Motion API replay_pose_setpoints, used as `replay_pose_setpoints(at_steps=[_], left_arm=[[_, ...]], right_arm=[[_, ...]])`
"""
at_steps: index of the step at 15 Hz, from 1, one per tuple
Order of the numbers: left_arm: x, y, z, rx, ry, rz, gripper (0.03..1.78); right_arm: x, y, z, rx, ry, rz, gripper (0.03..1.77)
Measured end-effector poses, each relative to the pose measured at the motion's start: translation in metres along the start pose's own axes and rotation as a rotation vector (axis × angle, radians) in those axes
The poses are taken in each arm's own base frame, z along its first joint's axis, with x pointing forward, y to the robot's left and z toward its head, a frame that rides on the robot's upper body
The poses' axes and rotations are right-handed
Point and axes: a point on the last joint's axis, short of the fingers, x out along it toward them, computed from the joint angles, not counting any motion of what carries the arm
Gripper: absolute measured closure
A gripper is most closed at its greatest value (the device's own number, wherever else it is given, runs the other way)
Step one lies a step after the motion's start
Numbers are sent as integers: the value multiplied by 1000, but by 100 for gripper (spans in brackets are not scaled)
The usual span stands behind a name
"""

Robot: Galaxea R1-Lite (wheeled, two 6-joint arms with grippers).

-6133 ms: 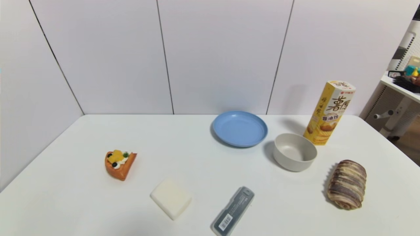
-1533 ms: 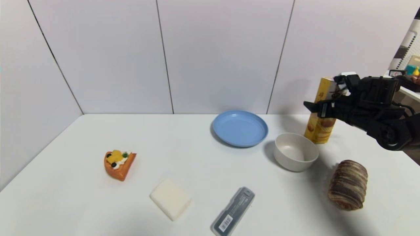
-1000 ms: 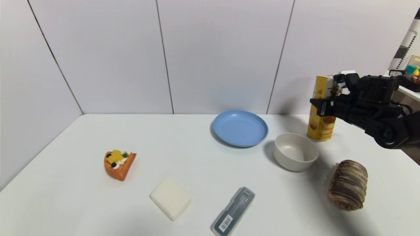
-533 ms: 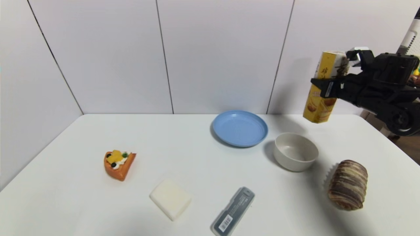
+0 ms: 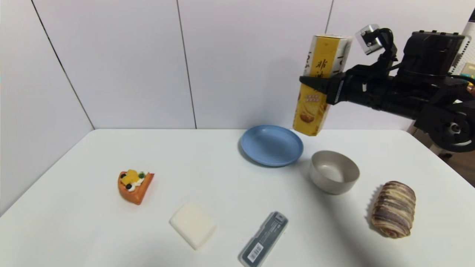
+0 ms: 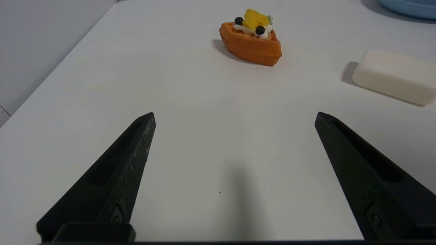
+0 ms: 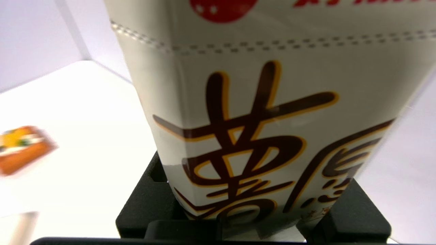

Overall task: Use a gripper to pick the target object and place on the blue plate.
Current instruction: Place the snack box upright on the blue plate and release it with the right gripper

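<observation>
Chips box lifted and carried toward plate

We found the chips box [image 5: 318, 86] raised off the table [image 5: 207, 159] and shifted leftward since the earlier frame, upright with a slight lean. The right gripper [image 5: 322, 87] was clamped around its middle, short of the blue plate [image 5: 272, 145]. The left gripper [image 6: 235, 115] stood idle, spread, over the near left. We judged that lowering it tilted could catch the rim and topple it.

the desk [image 5: 207, 159] looks bright and evenly lit in the head view; a soft dark shadow runs down it past the bowl [image 5: 334, 172]. in the right wrist view the desk is washed out to white, and the pastry [image 7: 24, 146] is blurred.
</observation>
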Motion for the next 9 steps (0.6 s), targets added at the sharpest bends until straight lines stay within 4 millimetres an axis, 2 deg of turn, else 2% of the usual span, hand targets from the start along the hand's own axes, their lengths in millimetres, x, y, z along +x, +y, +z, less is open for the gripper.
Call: replay_pose_setpoints(at_steps=[2, 3, 6, 9], left_arm=[[0, 0, 0, 0, 0, 0, 12], [0, 0, 0, 0, 0, 0, 12], [0, 0, 0, 0, 0, 0, 12], [0, 0, 0, 0, 0, 0, 12]], right_arm=[[15, 20, -6, 4, 10, 70, 94], [22, 24, -8, 5, 12, 87, 94], [44, 24, -16, 8, 15, 104, 94], [70, 14, -28, 7, 14, 92, 94]])
